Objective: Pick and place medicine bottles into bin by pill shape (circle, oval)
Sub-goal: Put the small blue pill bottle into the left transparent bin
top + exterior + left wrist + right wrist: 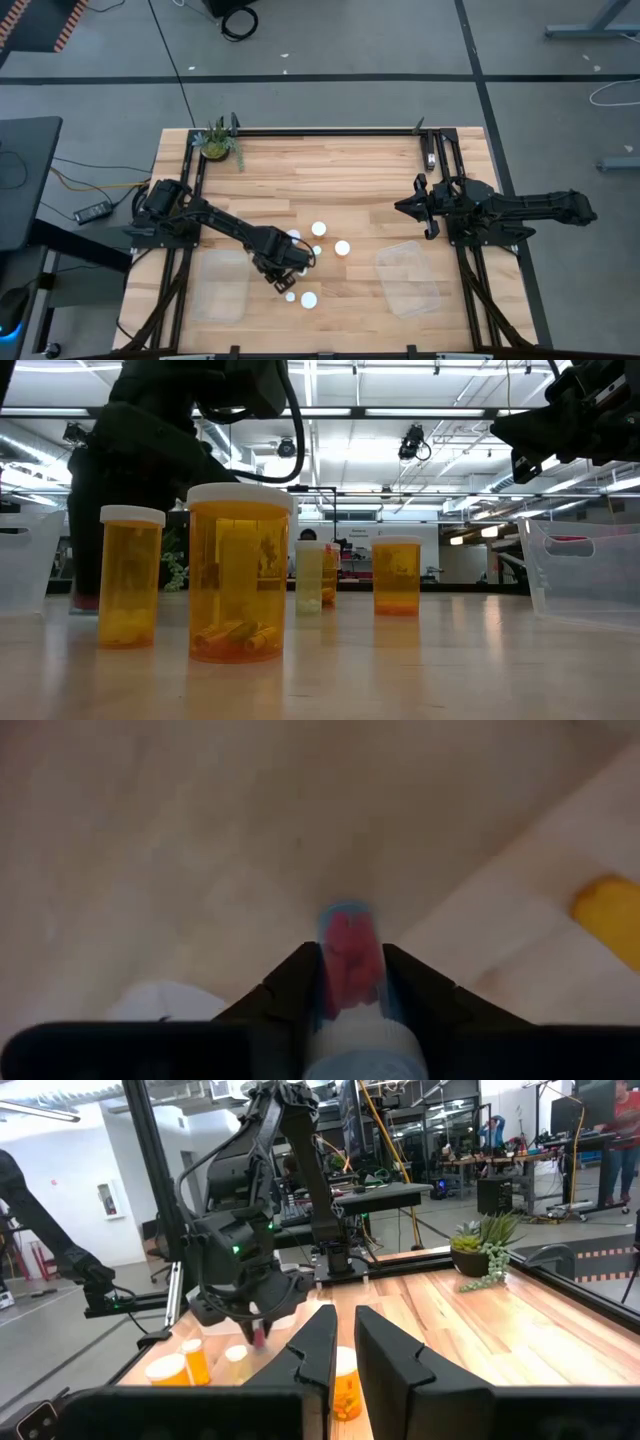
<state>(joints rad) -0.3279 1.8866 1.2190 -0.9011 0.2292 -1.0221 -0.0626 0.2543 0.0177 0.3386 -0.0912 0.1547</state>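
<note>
Between the fingers of the left gripper (pixel 350 995), low in the middle of the left wrist view, sits a small clear bottle (pixel 349 958) with red pills inside and a white cap; the fingers press its two sides. From above, this gripper (pixel 283 262) is left of centre on the pale wooden table (pixel 350 170), with white-capped bottles (pixel 319 229) scattered just right of it and two more below. An empty clear bin (pixel 220 285) lies lower left, another (pixel 408 278) lower right. The right gripper (pixel 408 208) hangs toward the right, fingers together, holding nothing. A potted plant (pixel 217 142) stands at the table's upper left corner. At table height, orange bottles (pixel 238 572) stand in the foreground, before a hall with strip lights and ceiling beams. The right wrist view shows desks, screens and a grey floor beyond the table.
</note>
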